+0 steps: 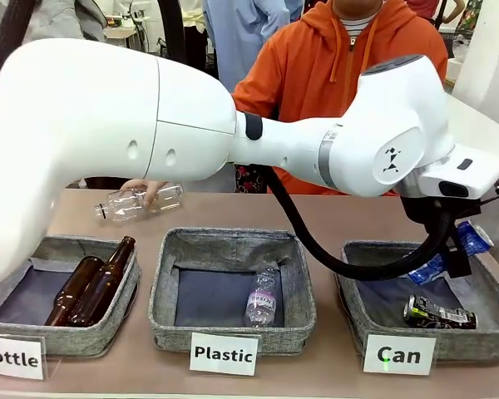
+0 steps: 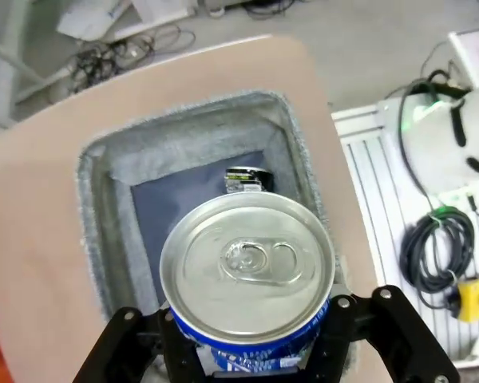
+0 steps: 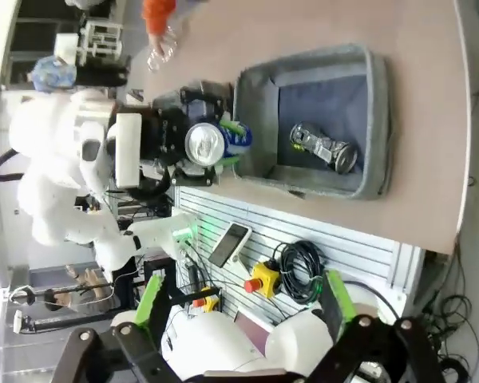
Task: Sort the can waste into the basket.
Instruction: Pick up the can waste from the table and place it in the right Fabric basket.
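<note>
Over the Can basket (image 1: 362, 312), which holds a black can (image 1: 439, 313), the left gripper (image 2: 251, 351) clamps the blue can (image 2: 247, 275); right gripper (image 3: 239, 319) seemingly open.

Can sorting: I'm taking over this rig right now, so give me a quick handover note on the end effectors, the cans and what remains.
Left end effector: shut on the blue can, held above the Can basket, lid facing the wrist camera.
Right end effector: open and holding nothing, raised well back from the table.
Black can: already lying inside the Can basket.
Person's hand: at the far left of the table on a clear plastic bottle.
Done: one can binned.
Left: release the blue can into the basket, then withdraw the left arm.
</note>
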You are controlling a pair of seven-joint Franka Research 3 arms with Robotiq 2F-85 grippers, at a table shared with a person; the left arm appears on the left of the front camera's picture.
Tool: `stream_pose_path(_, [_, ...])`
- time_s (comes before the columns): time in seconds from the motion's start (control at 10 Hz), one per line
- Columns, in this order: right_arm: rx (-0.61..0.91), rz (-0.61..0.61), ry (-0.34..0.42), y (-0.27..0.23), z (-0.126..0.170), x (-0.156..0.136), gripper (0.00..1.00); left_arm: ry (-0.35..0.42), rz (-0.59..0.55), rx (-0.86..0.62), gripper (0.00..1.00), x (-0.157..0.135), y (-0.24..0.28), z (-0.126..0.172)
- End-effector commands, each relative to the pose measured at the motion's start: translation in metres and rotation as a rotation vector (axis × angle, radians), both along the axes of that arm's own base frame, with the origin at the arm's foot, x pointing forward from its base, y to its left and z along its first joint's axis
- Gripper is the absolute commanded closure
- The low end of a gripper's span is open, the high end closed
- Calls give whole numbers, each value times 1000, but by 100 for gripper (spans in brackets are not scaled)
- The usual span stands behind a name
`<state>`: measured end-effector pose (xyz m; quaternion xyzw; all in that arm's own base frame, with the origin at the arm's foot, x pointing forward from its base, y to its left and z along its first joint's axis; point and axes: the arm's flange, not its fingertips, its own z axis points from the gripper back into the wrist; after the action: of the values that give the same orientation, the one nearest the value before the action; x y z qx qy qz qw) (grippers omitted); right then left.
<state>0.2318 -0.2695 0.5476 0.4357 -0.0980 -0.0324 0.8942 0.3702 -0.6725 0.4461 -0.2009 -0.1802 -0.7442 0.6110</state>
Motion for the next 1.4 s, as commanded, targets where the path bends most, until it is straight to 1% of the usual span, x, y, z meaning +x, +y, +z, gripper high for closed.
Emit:
stream_pose_path(0.0, [-58,102,83,17,-3,12,0,14,55,-24,63,9,2,8])
stream_pose_path(0.1, [-58,102,83,17,-3,12,0,6,48,-24,12,12,1,7])
stream_pose_path(0.2, [-58,102,83,17,-3,12,0,-36,50,-31,6,10,1,6])
stream_pose_path(0.3, [-58,102,83,17,-3,12,0,-56,52,-25,0,11,0,7])
stream_pose_path(0.9, [-58,102,83,17,-3,12,0,-37,44,-63,0,12,5,11])
stream_pose_path(1.0, [-58,102,83,17,-3,12,0,-35,64,-42,0,9,9,15])
stream_pose_path(1.1, [-47,90,77,19,-4,15,0,-19,63,8,0,1,23,26])
stream_pose_path(1.2, [-63,170,20,36,-1,29,0,-49,86,-3,0,-8,48,42])
stream_pose_path(1.3, [-58,200,-37,54,4,45,0,-56,99,-8,0,-13,74,54])
